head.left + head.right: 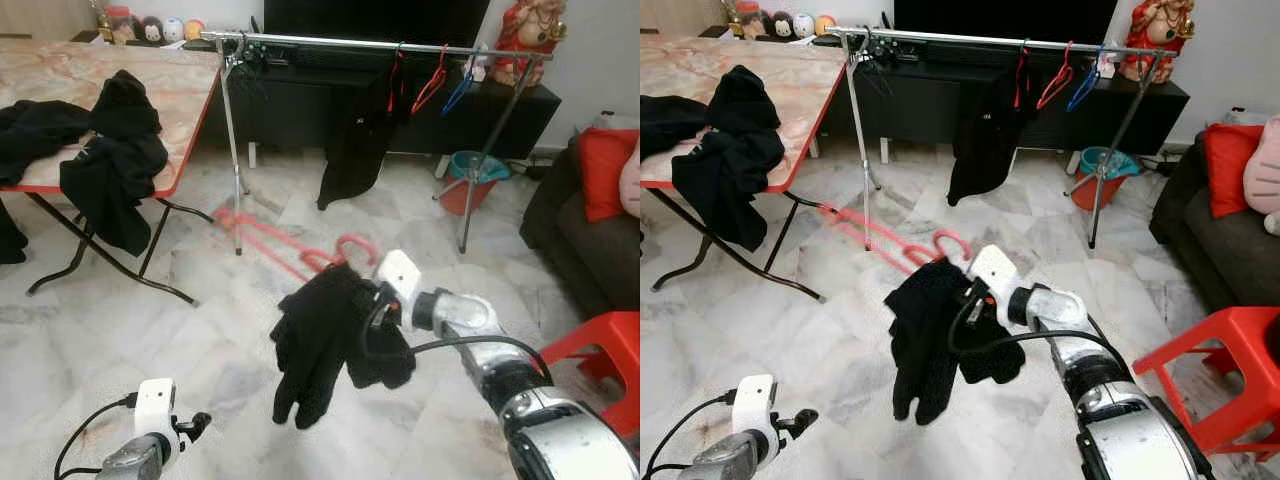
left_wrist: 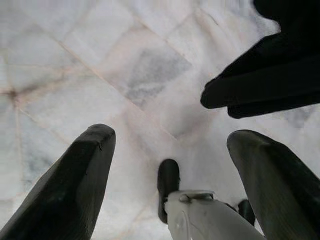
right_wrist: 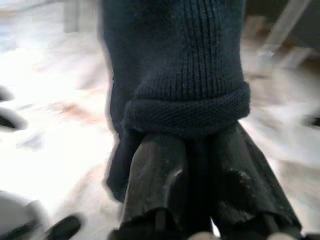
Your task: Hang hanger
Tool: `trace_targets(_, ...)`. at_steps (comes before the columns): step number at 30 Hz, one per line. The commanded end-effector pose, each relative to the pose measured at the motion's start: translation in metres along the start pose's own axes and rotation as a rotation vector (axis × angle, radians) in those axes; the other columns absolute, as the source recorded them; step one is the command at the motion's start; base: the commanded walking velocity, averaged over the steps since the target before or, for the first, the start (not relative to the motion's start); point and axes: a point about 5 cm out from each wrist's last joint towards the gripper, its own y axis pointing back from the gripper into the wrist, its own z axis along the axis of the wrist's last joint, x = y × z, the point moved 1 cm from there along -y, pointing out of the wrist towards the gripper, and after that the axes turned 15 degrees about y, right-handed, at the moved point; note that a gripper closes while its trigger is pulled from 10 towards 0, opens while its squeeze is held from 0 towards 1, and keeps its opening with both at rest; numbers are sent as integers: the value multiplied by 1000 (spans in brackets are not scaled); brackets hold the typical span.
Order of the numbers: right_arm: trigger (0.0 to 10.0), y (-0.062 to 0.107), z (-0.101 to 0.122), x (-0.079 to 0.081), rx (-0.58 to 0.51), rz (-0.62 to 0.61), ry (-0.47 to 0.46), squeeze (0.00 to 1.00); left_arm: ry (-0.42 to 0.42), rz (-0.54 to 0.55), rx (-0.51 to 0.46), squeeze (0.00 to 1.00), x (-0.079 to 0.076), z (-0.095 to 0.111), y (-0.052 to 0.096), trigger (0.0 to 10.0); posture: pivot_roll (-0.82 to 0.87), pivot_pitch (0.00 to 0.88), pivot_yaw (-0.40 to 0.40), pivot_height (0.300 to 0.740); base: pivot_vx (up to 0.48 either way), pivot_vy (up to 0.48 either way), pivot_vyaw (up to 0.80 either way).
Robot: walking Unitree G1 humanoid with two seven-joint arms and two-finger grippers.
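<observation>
From the left eye view, the right gripper [image 1: 375, 300] is held out in front of the robot with its fingers pinched on a black knitted garment [image 1: 325, 345], which droops in mid-air above the marble floor [image 1: 200, 330]; a red hanger [image 1: 340, 250] shows just behind it, though whether it sits inside the garment I cannot tell. The clothes rail [image 1: 330, 42] stands well beyond, already carrying a dark garment and a few coloured hangers. The right eye view adds the left gripper [image 1: 795, 420] low at the robot's side, idle. In the left wrist view its two black fingers [image 2: 75, 175] are spread wide over bare floor (holding nothing). In the right wrist view the fingers [image 3: 160, 175] are pressed together on a rolled knitted hem. My reading: this is the carrying step; next comes walking to the rail, lifting high and hooking on.
</observation>
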Motion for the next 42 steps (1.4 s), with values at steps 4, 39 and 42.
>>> trace_targets(4,10000,67,-52,-43,199,-590,-159,0,-18,31,-14,0,2,-4,0,10000,124,0,-39,732,0,0,0)
trace_targets(39,10000,65,-82,3,352,-779,-295,0,-7,122,-32,0,25,-6,6,10000,109,0,45,732,0,0,274)
trace_targets(42,10000,62,-78,1,341,-773,-291,0,-13,119,-23,0,25,-9,7,10000,109,0,44,732,0,0,800)
